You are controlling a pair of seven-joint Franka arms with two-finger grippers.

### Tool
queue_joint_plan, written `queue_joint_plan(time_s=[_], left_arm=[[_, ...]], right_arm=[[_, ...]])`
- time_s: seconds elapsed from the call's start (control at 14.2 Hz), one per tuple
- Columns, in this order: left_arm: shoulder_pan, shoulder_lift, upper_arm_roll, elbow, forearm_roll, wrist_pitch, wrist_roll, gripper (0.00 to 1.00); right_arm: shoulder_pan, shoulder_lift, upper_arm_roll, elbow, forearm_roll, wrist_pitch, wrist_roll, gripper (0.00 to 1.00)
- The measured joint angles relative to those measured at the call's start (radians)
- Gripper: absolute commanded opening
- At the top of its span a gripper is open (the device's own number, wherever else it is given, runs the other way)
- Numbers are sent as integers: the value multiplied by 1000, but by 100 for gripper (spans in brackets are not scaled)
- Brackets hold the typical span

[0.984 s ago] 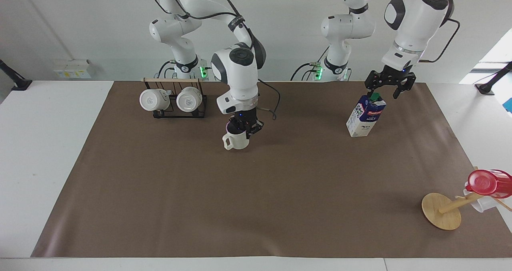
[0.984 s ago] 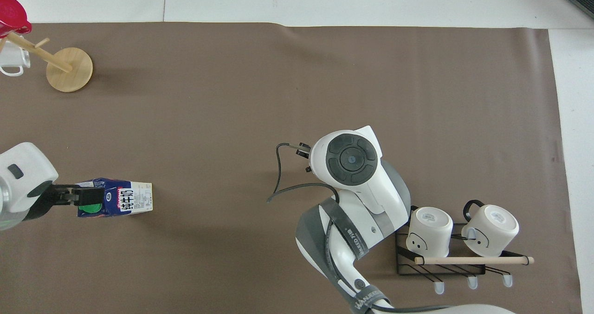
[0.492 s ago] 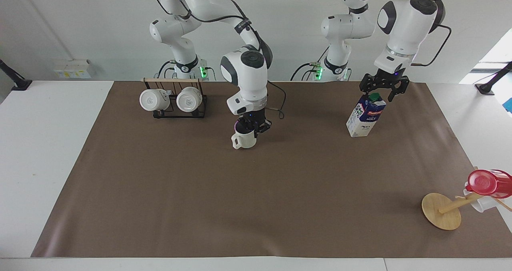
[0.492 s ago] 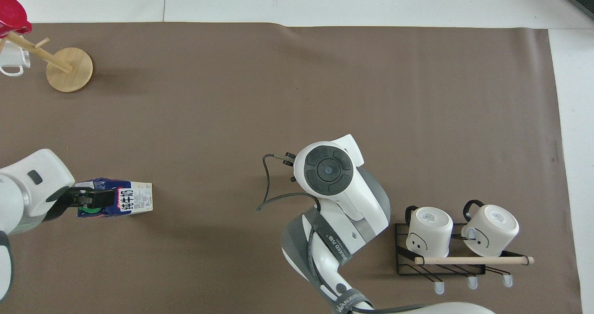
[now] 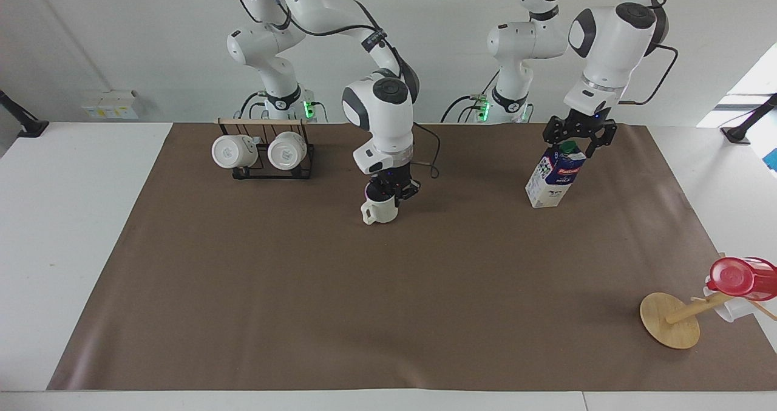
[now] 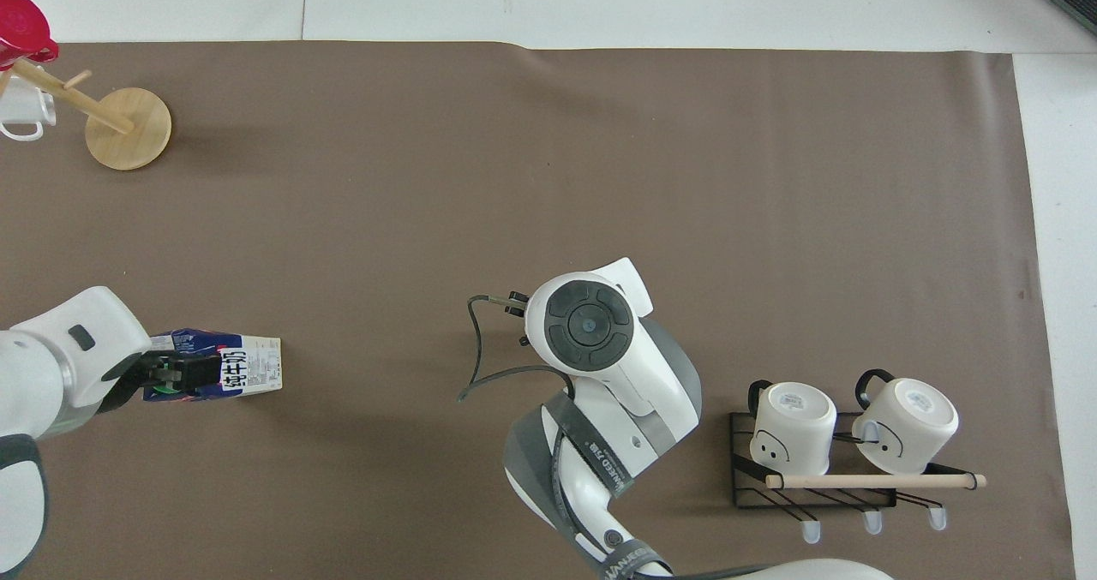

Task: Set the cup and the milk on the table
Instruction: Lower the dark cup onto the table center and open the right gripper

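Gripping: the cup (image 5: pixel 380 210) is being held at its rim by the right gripper (image 5: pixel 391 191), fingers clamped, handle pointing toward the right arm's end.
Milk (image 5: pixel 555 177): being stood on the worktop (image 5: pixel 36 229), long axis upright; left gripper (image 5: pixel 573 141) fingers spread at its cap.
Open room: bare mat (image 5: pixel 340 302) is being left farther from the robots.

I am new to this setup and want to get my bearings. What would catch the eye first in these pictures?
The two white arms stand out: the right gripper holds the cup by its rim, near the middle of the brown mat. The left gripper is at the top of the milk, which stands toward the left arm's end of the table.
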Motion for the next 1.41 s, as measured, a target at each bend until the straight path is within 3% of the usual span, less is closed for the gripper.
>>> queue_joint_plan(time_s=[0.91, 0.98, 1.05, 1.12, 1.41], left_arm=[[2, -3, 4, -34, 0, 39, 0, 100], [2, -2, 4, -34, 0, 40, 0, 94], [2, -2, 4, -35, 0, 40, 0, 88], [2, -2, 4, -35, 0, 40, 0, 84], [2, -3, 4, -35, 0, 40, 0, 71]], right_arm=[[0, 10, 5, -1, 2, -25, 0, 0], [0, 10, 5, -1, 2, -25, 0, 30], [0, 10, 4, -1, 2, -25, 0, 78], [0, 10, 4, -1, 2, -25, 0, 100], [0, 10, 3, 0, 1, -26, 0, 100]])
